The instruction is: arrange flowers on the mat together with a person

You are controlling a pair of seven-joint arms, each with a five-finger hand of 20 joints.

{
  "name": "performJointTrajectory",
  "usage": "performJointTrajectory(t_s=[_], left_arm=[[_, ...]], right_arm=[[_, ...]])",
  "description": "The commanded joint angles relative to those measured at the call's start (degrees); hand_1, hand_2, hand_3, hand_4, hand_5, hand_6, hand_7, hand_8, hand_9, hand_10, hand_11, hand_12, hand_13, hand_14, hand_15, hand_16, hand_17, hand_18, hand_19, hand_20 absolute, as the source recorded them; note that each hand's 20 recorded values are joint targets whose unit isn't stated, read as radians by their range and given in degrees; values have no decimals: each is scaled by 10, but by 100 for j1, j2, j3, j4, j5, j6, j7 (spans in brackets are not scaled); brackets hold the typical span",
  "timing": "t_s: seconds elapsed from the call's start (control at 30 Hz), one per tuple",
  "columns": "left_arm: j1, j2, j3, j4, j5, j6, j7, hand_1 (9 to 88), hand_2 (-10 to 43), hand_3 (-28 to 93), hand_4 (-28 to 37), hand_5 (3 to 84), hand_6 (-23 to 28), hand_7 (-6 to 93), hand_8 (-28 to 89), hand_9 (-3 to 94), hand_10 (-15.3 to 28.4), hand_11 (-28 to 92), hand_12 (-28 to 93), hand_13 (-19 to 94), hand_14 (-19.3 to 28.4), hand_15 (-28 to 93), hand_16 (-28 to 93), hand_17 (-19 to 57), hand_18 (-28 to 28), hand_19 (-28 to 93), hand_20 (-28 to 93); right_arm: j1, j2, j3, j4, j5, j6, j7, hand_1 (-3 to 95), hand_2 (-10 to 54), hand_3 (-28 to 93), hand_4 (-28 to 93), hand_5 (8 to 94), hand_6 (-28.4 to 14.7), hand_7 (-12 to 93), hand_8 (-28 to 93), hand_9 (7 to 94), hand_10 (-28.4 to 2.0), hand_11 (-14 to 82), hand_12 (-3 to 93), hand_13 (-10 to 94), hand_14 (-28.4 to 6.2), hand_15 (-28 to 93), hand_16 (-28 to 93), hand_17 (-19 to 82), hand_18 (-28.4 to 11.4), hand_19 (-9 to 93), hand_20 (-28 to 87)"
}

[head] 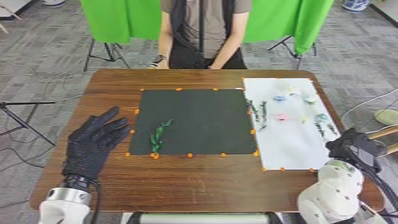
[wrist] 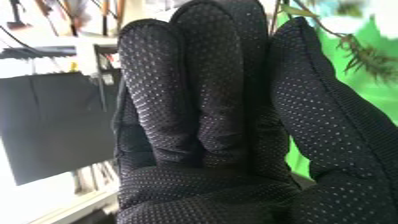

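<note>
On the brown wooden surface [head: 213, 185] we have a dark rectangular mat [head: 200, 120] in the middle and a white rectangular sheet [head: 293, 150] along the right side, both edged with small orange pieces [head: 179, 89], which we take to be there to hold them flat. One leafy green sprig [head: 158, 136] lies on the near left part of the mat, running from near to far, so we judge the arrangement is only just begun, with the rest of the mat free for other stems. On the sheet lie slim dark-green sprigs [head: 264, 114], a pink bloom [head: 282, 117] and a pale blue bloom [head: 280, 98], apart from one another, likely so that each can be picked singly. Our right hand [head: 355, 145] is at the sheet's right edge, on the near side; it is narrow, the thumb laid close beside nearly straight fingers, and a thin brown-stemmed sprig [wrist: 360, 52] appears pinched between them, a light grip that would suit so slight a stem. Our left hand [head: 91, 137] hangs left of the mat, loosely wide and with nothing in it, leaving the middle to the other arm. Next we would bring the sprig leftward over the mat and lower it gently; it could snag or twist on release.
</note>
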Motion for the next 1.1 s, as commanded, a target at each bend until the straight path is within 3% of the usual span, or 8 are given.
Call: performJointTrajectory(t_s=[0.03, 0.2, 0.47, 0.77, 1.1], left_arm=[[194, -53, -121, -110, 34, -7, -17, 227, 94, 764, -257, 412, 130, 113, -83, 396, 249, 289, 106, 284, 284, 552, -130, -68, 258, 661, -94], [188, -15, -127, -124, 28, 11, 33, 227, 95, 762, -258, 413, 130, 113, -83, 396, 248, 289, 105, 285, 284, 552, -130, -68, 258, 661, -94], [197, 0, -135, -152, 41, 32, 38, 228, 95, 761, -258, 412, 130, 113, -83, 396, 249, 290, 106, 284, 284, 553, -130, -68, 258, 661, -94], [181, 32, -133, -174, 46, 60, -2, 227, 94, 762, -257, 413, 130, 113, -83, 397, 249, 288, 106, 285, 284, 552, -131, -68, 258, 661, -94], [114, 45, -90, -160, 37, 44, -25, 227, 94, 763, -257, 413, 130, 112, -83, 397, 248, 288, 106, 284, 284, 553, -130, -68, 259, 661, -94]], right_arm=[[561, -43, -285, -575, 62, -3, -355, 485, -95, 722, -283, 917, 2, 166, 59, 936, -116, 310, 189, 777, -100, 616, 132, 225, -163, 765, 89], [1185, -404, -886, -612, 495, -223, -831, 486, -95, 728, -283, 920, 2, 162, 65, 937, -119, 315, 190, 776, -105, 624, 135, 224, -167, 773, 85], [2154, -1211, -1851, -58, 779, -737, -1609, 487, -95, 729, -283, 924, -1, 164, 73, 937, -122, 327, 189, 777, -110, 635, 135, 222, -170, 777, 78], [2507, -1978, -2284, 436, 835, -1165, -2164, 487, -95, 729, -283, 926, -2, 163, 79, 937, -124, 333, 186, 776, -113, 641, 135, 221, -172, 783, 72], [2415, -2211, -2448, 818, 840, -1148, -2332, 482, -95, 730, -283, 928, 0, 164, 83, 937, -125, 340, 185, 778, -113, 644, 134, 221, -174, 787, 65]])
